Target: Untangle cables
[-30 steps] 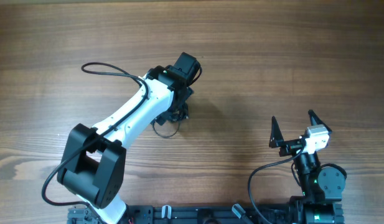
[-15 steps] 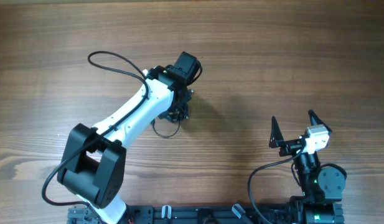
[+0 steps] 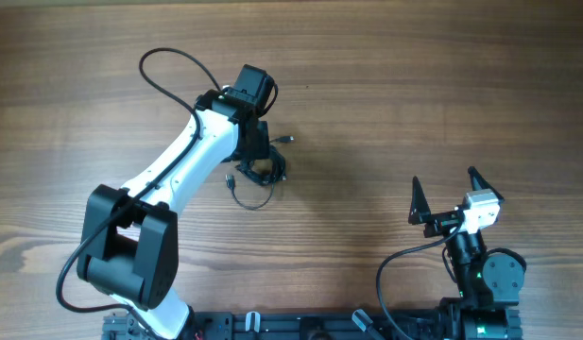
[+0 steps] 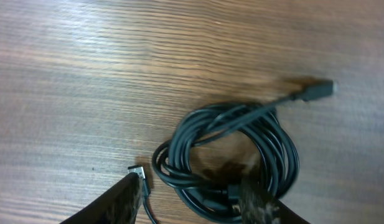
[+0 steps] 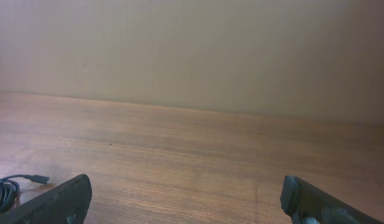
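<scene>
Closing my left gripper [image 4: 192,190], half apart over the cables [image 4: 229,146], may pinch several loops and tighten them.

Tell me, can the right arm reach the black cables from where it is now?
Probably not easily. The right gripper sits open far off near its base, with bare table between it and the cables. Nothing blocks that path, but the left gripper hangs right over the bundle.
</scene>
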`<action>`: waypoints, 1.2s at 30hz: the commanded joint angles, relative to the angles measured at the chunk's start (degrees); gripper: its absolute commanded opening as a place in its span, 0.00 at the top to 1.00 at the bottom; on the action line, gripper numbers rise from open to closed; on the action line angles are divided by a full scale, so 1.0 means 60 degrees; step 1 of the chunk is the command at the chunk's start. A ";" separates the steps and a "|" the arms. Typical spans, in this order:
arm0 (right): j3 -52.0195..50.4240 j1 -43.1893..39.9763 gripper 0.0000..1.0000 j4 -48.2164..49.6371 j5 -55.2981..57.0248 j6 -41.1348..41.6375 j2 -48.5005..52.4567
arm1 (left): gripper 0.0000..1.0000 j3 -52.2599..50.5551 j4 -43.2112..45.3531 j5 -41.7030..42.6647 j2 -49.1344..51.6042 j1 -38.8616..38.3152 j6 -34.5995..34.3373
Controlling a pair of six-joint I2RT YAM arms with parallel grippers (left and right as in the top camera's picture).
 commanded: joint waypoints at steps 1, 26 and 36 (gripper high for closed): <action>-0.0022 0.0040 0.00 0.0036 0.0095 0.0055 -0.0095 | 0.53 0.0178 0.0120 0.0306 0.0160 0.0029 0.1035; -0.0022 0.0040 0.00 0.0036 0.0095 0.0055 -0.0095 | 0.51 0.0171 0.0470 0.0306 0.1501 0.0029 0.2222; -0.0022 0.0040 0.00 0.0036 0.0095 0.0055 -0.0095 | 0.58 0.0368 -0.0080 0.0270 0.1348 0.0076 0.1049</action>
